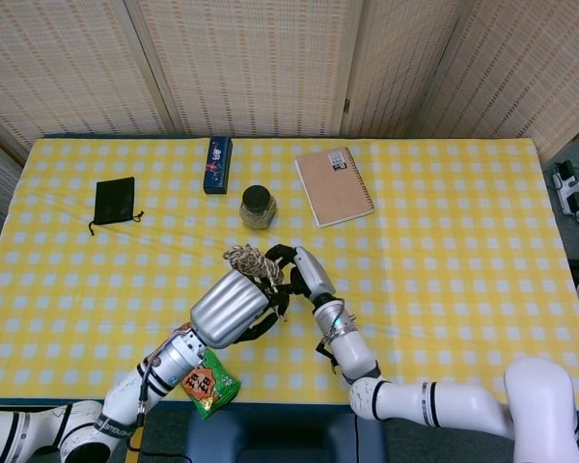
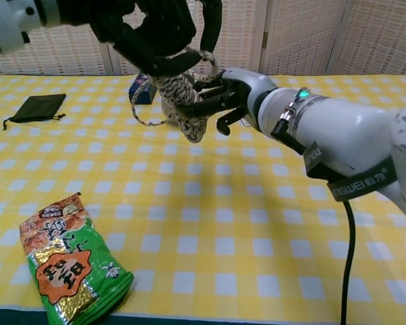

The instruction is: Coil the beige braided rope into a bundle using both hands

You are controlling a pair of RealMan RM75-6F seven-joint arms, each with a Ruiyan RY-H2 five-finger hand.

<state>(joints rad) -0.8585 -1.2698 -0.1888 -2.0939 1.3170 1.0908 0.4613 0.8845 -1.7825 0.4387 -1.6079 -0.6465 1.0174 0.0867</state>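
I had both arms raised over the near middle of the worktop (image 1: 463,231), a yellow-checked cloth running out to its edges on every side. The right third lay bare to the far edge, so there was open room on that side. Nearer the arms, the green snack packet (image 2: 71,267) sat by the front edge on the left, and the small jar (image 1: 258,206) stood just beyond the hands. Further back lay the dark blue box (image 1: 217,164), the tan notebook (image 1: 334,185) and the black pouch (image 1: 114,201), all well apart from the work.

My right robot hand (image 2: 223,101) held the beige braided rope (image 2: 183,101), fingers curled round the coiled bundle in the air above the cloth. My left robot hand (image 2: 155,34) sat just above and against it, dark fingers bent down over the top of the bundle and touching the rope; I could not tell whether it truly gripped a strand. A short loop of rope hung out to the left of the bundle.
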